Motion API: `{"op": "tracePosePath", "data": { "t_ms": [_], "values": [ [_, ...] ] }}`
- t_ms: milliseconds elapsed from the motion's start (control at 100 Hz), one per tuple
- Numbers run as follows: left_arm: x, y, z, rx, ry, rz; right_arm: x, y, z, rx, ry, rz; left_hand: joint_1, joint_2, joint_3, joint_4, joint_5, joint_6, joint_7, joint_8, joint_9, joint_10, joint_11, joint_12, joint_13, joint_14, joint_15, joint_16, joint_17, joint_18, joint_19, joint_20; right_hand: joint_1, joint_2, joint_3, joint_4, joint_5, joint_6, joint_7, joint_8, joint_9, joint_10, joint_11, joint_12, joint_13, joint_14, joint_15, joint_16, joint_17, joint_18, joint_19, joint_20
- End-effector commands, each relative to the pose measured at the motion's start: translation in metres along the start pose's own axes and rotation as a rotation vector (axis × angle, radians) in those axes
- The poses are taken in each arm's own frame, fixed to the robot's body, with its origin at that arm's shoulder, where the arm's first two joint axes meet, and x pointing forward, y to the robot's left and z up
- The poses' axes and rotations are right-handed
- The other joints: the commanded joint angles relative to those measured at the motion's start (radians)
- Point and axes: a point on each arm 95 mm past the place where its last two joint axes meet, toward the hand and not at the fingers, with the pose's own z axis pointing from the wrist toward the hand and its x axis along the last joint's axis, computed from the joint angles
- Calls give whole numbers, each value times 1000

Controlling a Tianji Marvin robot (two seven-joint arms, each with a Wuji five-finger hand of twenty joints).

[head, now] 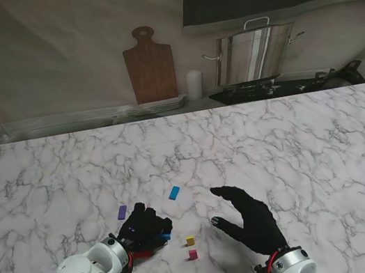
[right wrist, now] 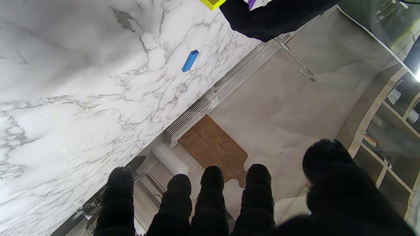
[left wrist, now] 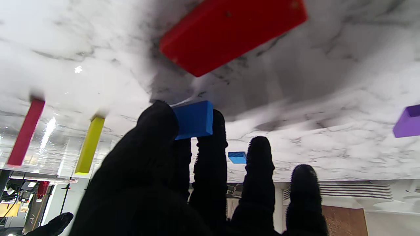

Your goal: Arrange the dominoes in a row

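Nearest to me on the marble tabletop [head: 298,151] stands a pink domino [head: 193,254], with a yellow domino [head: 190,240] just beyond it; both stand upright, close together but apart. Left of the yellow domino, the left hand [head: 142,228] pinches a blue domino [left wrist: 193,119] between thumb and a fingertip, with a red domino [left wrist: 229,31] lying flat on the tabletop beneath the hand. Right of the yellow domino, the right hand [head: 248,218] hovers with fingers spread and holds nothing. Farther from me than the yellow domino, a second blue domino [head: 174,193] lies flat, and a purple domino [head: 122,212] lies to the far left of it, just beyond the left hand.
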Motion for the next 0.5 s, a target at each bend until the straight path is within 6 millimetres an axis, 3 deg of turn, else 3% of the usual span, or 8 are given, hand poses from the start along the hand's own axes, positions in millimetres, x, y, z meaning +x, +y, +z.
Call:
{"op": "tracePosePath", "data": {
  "t_ms": [0,190,340,420,490],
  "values": [
    [3,7,0,-26,1,-3,0,0,-1,2,-2,3,54,13,14,12,17,-23,53,19,6,-26,-115,16,-4,18,21,18,-21,23,-11,27,32,38,-17,27,-28,-20,15,19,-33,-9,11,7,-10,-26,-19,-14,-3,-31,8,19],
    [4,7,1,-14,-3,-8,0,0,-1,3,-3,4,61,8,15,16,31,-52,77,24,-50,-4,-141,37,-33,26,12,15,-32,22,-20,26,34,38,-17,27,-28,-20,17,20,-33,-8,11,7,-9,-26,-19,-14,-3,-31,8,19],
    [6,3,-2,5,-11,-26,0,-1,-1,4,-4,3,34,-40,67,6,69,-42,98,-13,-370,64,17,-130,-190,54,11,38,-66,18,-79,21,34,38,-18,27,-28,-20,18,20,-33,-8,12,7,-9,-27,-19,-14,-3,-31,7,19],
    [7,-1,-4,20,-16,-33,0,-1,-1,5,-4,2,28,-63,87,1,93,-22,103,-42,-412,66,113,-27,-230,52,77,94,-66,22,-111,22,35,38,-19,27,-28,-20,18,20,-34,-7,12,7,-10,-26,-19,-14,-3,-31,7,19],
    [8,-5,-7,33,-22,-44,0,-1,-1,6,-3,2,23,-68,97,-3,97,-26,106,-50,-350,44,155,187,-209,40,131,150,-66,27,-118,41,35,38,-19,27,-28,-20,18,20,-34,-8,12,7,-10,-25,-19,-14,-3,-30,7,19]
  ]
}}
